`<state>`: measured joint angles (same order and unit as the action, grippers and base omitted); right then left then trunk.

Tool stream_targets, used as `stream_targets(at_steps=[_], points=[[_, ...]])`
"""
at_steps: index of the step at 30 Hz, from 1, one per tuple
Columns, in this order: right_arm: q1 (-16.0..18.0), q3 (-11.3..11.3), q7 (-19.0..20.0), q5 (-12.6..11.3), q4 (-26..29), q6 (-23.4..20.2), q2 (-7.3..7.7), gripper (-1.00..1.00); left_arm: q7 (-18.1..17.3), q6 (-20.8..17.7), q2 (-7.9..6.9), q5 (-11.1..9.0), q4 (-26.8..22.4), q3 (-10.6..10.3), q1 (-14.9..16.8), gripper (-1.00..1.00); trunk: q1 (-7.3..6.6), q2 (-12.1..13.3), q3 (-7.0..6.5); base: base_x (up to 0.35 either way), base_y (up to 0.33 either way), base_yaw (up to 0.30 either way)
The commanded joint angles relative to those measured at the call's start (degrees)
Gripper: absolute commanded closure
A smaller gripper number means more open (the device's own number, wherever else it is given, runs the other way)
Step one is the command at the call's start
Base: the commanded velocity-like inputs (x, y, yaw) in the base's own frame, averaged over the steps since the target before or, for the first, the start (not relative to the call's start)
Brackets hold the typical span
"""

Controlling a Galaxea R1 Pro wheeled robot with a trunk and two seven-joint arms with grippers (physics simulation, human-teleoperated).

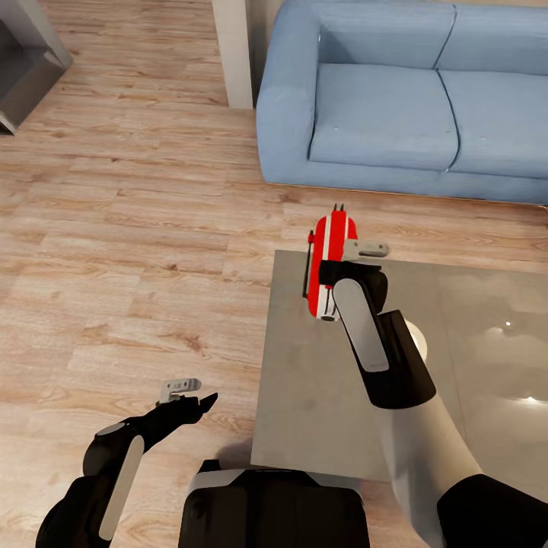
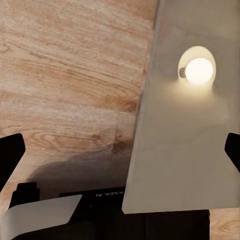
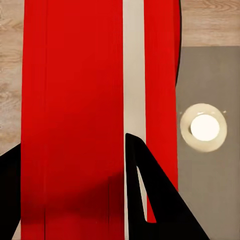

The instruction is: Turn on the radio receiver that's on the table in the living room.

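Observation:
The red radio receiver (image 1: 329, 262) with white stripes is held up over the far left corner of the grey table (image 1: 320, 396), its slim dark handle on its left side. My right gripper (image 1: 344, 257) holds it between its fingers. In the right wrist view the red striped body (image 3: 75, 100) is very close, with one dark finger (image 3: 142, 185) lying over it and the other at the picture's edge. Nearer the robot, my left gripper (image 1: 189, 396) hangs open over the wooden floor just left of the table, nothing between its fingers.
A blue sofa (image 1: 396, 99) stands beyond the table, and a white pillar (image 1: 232, 46) is to its left. A round white lamp stands on the glossy tabletop (image 2: 175, 150). A grey cabinet (image 1: 23, 61) sits at the far left. Wooden floor (image 1: 137, 228) lies open to the left.

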<state>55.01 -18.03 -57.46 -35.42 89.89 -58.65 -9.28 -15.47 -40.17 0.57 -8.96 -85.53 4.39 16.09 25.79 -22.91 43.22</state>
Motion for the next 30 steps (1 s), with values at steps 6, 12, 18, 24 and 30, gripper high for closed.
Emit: stream_targets(at_steps=[6, 12, 18, 24, 30], points=[[0.0, -0.1, 0.0, 0.6, 0.0, -0.1, 0.1, 1.0, 0.0, -0.1, -0.12, 0.0, -0.1, 0.0, 0.0, -1.0, 0.0, 0.0, 0.0, 0.0, 0.0, 0.0], [0.0, -0.3, 0.3, 1.1, -0.1, 0.3, 3.99, 1.0, -0.1, -0.2, -0.1, 0.0, -0.1, 0.0, 0.0, -1.0, 0.0, 0.0, 0.0, 0.0, 0.0, 0.0], [0.0, -6.4, 1.2, 2.1, -0.1, 1.5, 10.72, 1.0, -2.0, -0.7, -0.75, 0.0, -0.6, 0.0, 0.8, -1.0, 0.0, 0.0, 0.0, 0.0, 0.0, 0.0], [0.0, -28.3, 2.0, 26.3, -0.3, 10.3, 17.75, 1.0, -7.8, -9.5, -2.14, -0.2, -1.0, 0.5, 7.8, -1.0, 0.0, 0.0, 0.0, 0.0, 0.0, 0.0], [0.0, -33.7, 5.1, 41.4, -0.8, 12.8, 18.35, 1.0, -10.9, -17.1, -6.51, -4.4, -1.0, 1.2, 13.4, -1.0, 0.0, 0.0, 0.0, 0.0, 0.0, 0.0]])
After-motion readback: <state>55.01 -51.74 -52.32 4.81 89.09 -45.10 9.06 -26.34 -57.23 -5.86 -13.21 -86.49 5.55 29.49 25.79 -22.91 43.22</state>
